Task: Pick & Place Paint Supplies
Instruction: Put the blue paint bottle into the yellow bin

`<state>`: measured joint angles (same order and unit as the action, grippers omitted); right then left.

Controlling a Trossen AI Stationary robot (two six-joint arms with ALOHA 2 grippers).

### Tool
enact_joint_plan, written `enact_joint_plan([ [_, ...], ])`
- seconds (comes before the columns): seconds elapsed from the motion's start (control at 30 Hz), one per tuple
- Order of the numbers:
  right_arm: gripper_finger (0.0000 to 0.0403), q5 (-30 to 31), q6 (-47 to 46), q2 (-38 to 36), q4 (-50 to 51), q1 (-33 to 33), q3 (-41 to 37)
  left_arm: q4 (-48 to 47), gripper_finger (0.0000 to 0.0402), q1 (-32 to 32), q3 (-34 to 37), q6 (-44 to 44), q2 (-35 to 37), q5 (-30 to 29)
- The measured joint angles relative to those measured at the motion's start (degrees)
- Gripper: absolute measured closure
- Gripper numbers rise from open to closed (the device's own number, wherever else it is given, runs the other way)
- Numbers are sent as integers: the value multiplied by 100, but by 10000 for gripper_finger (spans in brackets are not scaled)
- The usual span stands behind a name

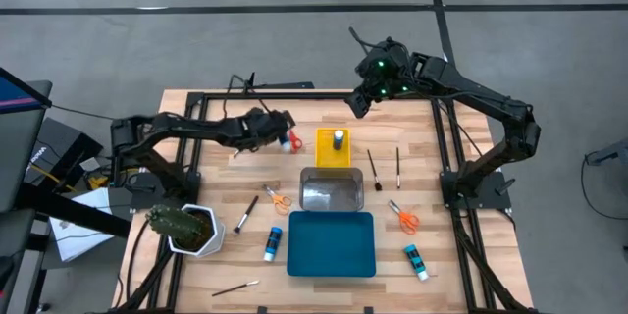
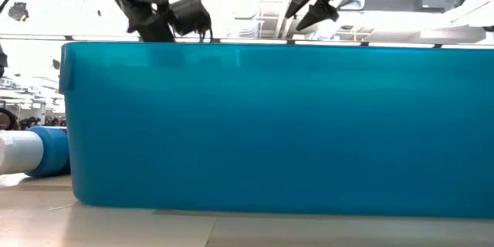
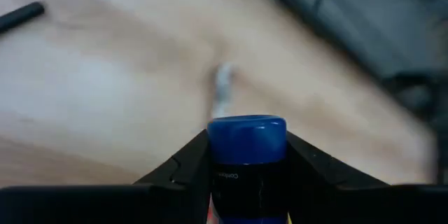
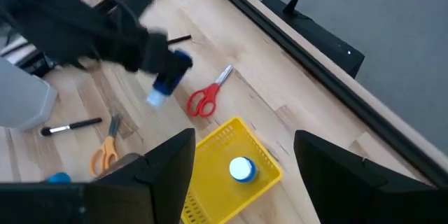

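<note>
My left gripper (image 1: pixel 281 129) is over the table's far left part, shut on a small blue bottle (image 4: pixel 175 66) with a white cap (image 4: pixel 155 98). Red-handled scissors (image 4: pixel 204 100) lie on the wood right beside it. Next to them stands the yellow tray (image 1: pixel 324 157) with another blue bottle (image 1: pixel 339 138) upright in it. My right gripper (image 1: pixel 359 104) hangs open, high above the table's far edge, holding nothing. Two more bottles (image 1: pixel 273 243) (image 1: pixel 416 262), orange scissors (image 1: pixel 405 219) (image 1: pixel 277 199) and several brushes (image 1: pixel 374 170) lie about. My left gripper pinches the bottle's blue body (image 3: pixel 246 155) between its two fingers (image 3: pixel 189 161), one on each side, just below the rounded blue base end (image 3: pixel 246 127). The fingers slant down toward the table. The bottle is lifted clear of the wood, tilted, with its cap end lowest.
A clear tray (image 1: pixel 331 192) and a blue tray (image 1: pixel 331 244) sit at the table's middle and near side; the blue tray's wall (image 2: pixel 270 123) fills the low view. A cactus in a white pot (image 1: pixel 186 228) stands near left. A black frame (image 1: pixel 294 95) borders the table.
</note>
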<state>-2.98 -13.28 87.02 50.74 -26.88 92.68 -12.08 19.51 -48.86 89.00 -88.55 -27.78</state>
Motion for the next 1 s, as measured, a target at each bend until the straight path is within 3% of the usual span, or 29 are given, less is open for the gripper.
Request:
enact_joint_plan([
  [0.13,163,-1,615,0,-67,28,0,598,275,61,-9,391,343,-381],
  [0.5,163,-18,3522,129,-932,674,-51,2322,277,88,-9,453,518,-382],
  [0.7,163,27,5183,257,-1276,1091,-62,2865,275,88,-9,596,518,-177],
  [0.83,163,367,6101,406,-1414,1255,-46,3261,277,88,-9,639,518,94],
  [1.0,163,604,6770,415,-1411,1301,-61,3793,278,88,-9,895,518,428],
])
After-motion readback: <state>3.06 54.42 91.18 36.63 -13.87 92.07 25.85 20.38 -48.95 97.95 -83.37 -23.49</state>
